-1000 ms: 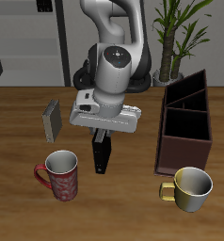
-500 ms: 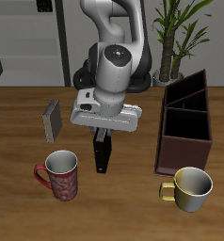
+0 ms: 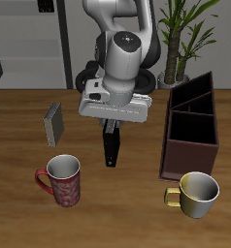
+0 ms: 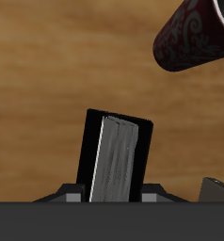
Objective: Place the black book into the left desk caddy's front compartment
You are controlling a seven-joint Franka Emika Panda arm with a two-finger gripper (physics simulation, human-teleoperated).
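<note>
The jaws are closed on the upper end of the black book (image 3: 111,148), which hangs upright beneath the gripper (image 3: 110,124) with its long axis vertical; it looks lifted clear of the desk (image 3: 20,208), over the middle. In the wrist view the book (image 4: 119,158) stands end-on between the jaws, pale page edge showing. The caddy (image 3: 190,131) stands well apart, toward the side edge of the desk where the yellow mug (image 3: 196,193) sits, its long axis running front to back. The carry must go sideways toward it, then down into the compartment nearest the front edge.
</note>
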